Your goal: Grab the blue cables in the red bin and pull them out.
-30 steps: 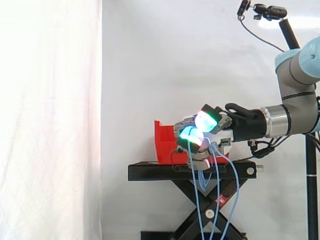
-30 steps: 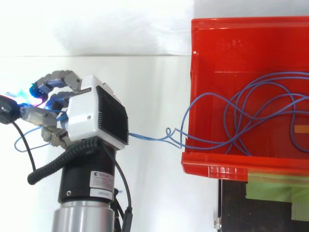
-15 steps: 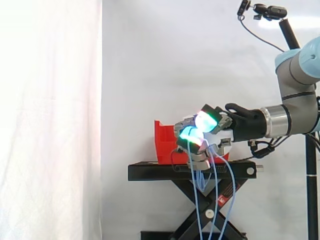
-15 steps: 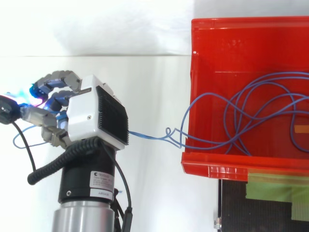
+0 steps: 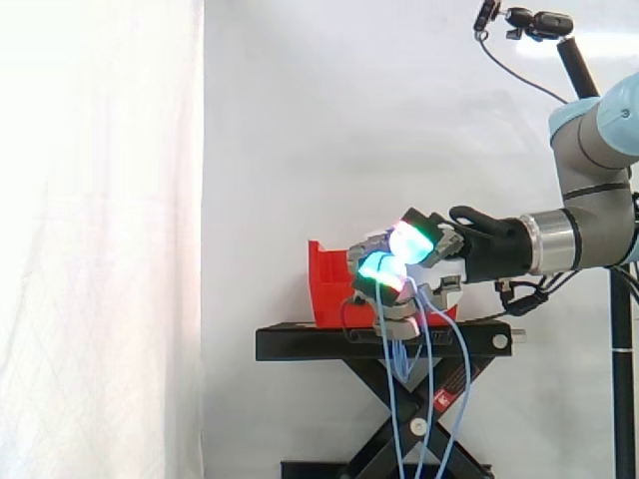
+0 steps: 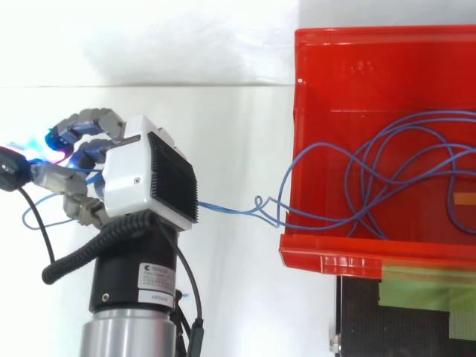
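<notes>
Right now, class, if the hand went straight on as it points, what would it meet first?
Probably nothing close by, only open space beyond the hand clutching thin blue cables.

Arm level, reaching in from right in side view. Hand (image 6: 146, 177) outside red bin (image 6: 336, 262), near its rim. Fingers (image 6: 88, 120) curled, clamped on blue cables (image 6: 230, 210).
</notes>
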Available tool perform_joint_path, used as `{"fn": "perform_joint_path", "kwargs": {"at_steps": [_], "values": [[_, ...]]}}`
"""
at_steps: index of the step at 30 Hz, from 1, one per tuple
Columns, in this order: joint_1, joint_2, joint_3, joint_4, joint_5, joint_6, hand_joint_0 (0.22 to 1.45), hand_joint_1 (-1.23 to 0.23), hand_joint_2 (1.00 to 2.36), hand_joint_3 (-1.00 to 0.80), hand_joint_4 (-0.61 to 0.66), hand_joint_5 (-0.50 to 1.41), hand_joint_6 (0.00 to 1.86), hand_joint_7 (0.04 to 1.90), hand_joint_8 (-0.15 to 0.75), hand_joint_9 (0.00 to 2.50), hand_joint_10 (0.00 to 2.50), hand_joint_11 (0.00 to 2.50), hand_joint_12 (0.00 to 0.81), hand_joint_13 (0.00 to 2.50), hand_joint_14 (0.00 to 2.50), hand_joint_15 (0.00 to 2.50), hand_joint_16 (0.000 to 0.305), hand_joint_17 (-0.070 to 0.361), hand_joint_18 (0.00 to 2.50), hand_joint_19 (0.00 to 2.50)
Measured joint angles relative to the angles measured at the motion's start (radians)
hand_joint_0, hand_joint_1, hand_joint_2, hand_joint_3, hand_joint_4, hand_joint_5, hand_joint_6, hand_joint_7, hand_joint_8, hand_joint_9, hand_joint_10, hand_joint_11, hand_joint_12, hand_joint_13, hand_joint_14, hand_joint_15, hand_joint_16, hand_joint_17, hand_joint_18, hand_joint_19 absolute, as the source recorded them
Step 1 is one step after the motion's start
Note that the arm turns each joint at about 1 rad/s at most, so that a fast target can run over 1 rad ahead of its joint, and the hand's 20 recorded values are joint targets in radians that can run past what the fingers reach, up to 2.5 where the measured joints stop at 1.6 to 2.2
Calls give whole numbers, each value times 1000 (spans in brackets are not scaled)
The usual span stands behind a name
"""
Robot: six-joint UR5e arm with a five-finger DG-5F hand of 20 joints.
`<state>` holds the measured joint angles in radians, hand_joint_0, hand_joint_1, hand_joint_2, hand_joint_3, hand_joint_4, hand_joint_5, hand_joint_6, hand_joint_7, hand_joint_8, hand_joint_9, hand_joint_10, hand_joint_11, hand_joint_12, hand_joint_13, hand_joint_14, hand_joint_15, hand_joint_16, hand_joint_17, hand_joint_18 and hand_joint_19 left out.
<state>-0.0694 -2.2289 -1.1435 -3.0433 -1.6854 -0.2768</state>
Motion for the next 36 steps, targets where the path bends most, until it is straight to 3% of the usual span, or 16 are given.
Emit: {"fn": "perform_joint_path", "kwargs": {"at_steps": [36], "values": [[0, 0, 0, 0, 0, 0, 913, -896, 1000, -1000, -42, 800, 1172, 547, 174, 1250, 15, 1520, 276, 1082, 986, 1618, 40, 91, 966, 1185]]}}
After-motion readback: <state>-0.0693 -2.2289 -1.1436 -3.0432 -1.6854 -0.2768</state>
